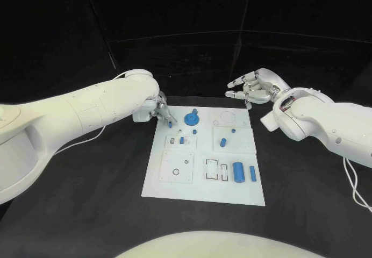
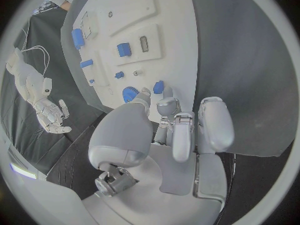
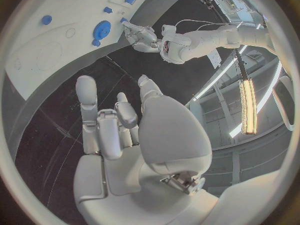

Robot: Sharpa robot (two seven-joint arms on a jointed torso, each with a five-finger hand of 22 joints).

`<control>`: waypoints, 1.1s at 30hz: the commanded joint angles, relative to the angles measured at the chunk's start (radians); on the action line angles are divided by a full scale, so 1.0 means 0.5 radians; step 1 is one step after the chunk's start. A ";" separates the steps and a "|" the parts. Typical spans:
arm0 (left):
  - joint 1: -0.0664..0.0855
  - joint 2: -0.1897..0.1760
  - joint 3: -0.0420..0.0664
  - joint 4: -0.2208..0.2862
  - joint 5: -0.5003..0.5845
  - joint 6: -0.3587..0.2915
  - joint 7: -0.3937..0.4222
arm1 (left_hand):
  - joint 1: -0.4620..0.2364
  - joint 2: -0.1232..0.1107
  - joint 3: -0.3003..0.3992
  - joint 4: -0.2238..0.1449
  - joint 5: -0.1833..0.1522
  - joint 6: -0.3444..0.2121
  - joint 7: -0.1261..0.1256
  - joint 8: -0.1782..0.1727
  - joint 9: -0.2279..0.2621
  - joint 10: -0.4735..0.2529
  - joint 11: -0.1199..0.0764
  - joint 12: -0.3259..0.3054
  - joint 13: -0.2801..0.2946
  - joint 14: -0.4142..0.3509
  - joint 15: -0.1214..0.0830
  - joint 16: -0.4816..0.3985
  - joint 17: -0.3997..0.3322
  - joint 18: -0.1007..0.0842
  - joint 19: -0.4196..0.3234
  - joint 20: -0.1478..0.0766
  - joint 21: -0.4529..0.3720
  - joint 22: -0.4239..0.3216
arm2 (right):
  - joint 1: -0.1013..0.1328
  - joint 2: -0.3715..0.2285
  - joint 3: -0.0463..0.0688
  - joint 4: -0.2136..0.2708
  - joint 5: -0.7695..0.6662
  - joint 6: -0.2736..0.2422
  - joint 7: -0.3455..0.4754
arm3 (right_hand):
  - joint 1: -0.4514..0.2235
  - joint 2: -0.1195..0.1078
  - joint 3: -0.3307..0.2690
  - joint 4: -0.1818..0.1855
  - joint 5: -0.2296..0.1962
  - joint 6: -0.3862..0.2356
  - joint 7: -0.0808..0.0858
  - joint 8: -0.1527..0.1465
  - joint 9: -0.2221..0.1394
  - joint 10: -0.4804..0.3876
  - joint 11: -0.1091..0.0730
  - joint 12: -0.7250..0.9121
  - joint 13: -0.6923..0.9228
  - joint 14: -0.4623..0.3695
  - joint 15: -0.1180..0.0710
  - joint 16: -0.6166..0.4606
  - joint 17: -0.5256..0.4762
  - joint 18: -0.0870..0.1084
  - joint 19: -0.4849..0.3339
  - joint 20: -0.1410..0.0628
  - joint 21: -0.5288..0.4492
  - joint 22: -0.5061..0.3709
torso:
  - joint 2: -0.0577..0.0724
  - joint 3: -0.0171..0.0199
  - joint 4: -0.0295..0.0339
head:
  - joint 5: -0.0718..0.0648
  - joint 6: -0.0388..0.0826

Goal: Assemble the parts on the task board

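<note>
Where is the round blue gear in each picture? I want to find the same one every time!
Head view: the gear sits at the far end of the board, just right of the left robot hand.
Left wrist view: the gear lies just beyond the fingertips.
Right wrist view: the gear lies near the board's edge.
Shared landmark: the left robot hand beside it.

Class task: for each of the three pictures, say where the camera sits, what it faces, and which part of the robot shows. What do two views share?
Head view: on the robot's head, looking down at the task board; both arms show.
Left wrist view: behind the left hand, facing the board's edge.
Right wrist view: behind the right hand, raised off the board.
Shared: the blue gear shows in all three.
</note>
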 commanded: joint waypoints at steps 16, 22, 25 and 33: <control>0.000 0.015 0.000 -0.006 -0.009 0.005 0.035 | 0.267 0.123 0.150 -0.201 0.008 0.020 -0.009 -0.026 -0.058 -0.010 -0.014 0.005 -0.016 0.208 -0.003 -0.001 0.514 -0.007 0.008 0.007 0.010 0.006 | 0.004 0.005 0.002 0.001 -0.001 0.016 0.013 | 0.001 0.018 -0.012 -0.003 0.019 -0.002 -0.004 0.008 -0.003 -0.007 -0.002 -0.003 0.001 0.090 -0.014 -0.012 0.001 0.020 0.000 -0.003 -0.006 0.000 | 0.000 0.0012 0.001 | -0.004 -0.007; -0.002 0.016 0.000 -0.008 0.008 0.020 0.047 | 0.370 0.158 0.292 -0.311 0.013 0.018 -0.015 -0.039 -0.086 -0.019 -0.021 -0.009 -0.030 0.208 -0.010 0.000 0.515 -0.008 0.009 0.000 0.012 0.012 | 0.004 0.005 0.002 0.002 -0.001 0.016 0.012 | 0.001 0.018 -0.012 -0.003 0.019 -0.002 -0.004 0.008 -0.003 -0.007 -0.002 -0.003 0.001 0.090 -0.014 -0.012 0.001 0.020 0.000 -0.003 -0.006 0.000 | -0.001 0.0020 0.000 | -0.006 -0.010; -0.002 0.014 0.000 -0.007 0.014 0.022 0.054 | 0.398 0.162 0.397 -0.372 0.012 0.018 -0.014 -0.041 -0.098 -0.020 -0.022 -0.016 -0.036 0.208 -0.010 0.000 0.516 -0.009 0.010 -0.002 0.014 0.016 | 0.004 0.005 0.002 0.003 -0.001 0.016 0.012 | 0.001 0.018 -0.012 -0.003 0.019 -0.002 -0.004 0.008 -0.003 -0.007 -0.002 -0.003 0.001 0.090 -0.014 -0.012 0.001 0.020 0.000 -0.003 -0.006 0.000 | -0.001 0.0013 0.000 | -0.008 -0.011; -0.004 -0.011 0.000 0.010 0.038 -0.040 0.085 | 0.316 0.125 0.796 -0.518 0.015 -0.003 0.004 -0.004 -0.100 -0.012 -0.010 -0.032 -0.058 0.208 0.009 -0.001 0.515 -0.008 0.010 0.007 0.013 0.022 | 0.004 0.002 0.002 0.005 -0.001 0.015 0.012 | 0.001 0.018 -0.012 -0.003 0.019 -0.002 -0.004 0.008 -0.003 -0.007 -0.002 -0.003 0.001 0.090 -0.014 -0.012 0.001 0.020 0.000 -0.003 -0.006 0.000 | -0.001 0.0018 0.003 | -0.010 -0.014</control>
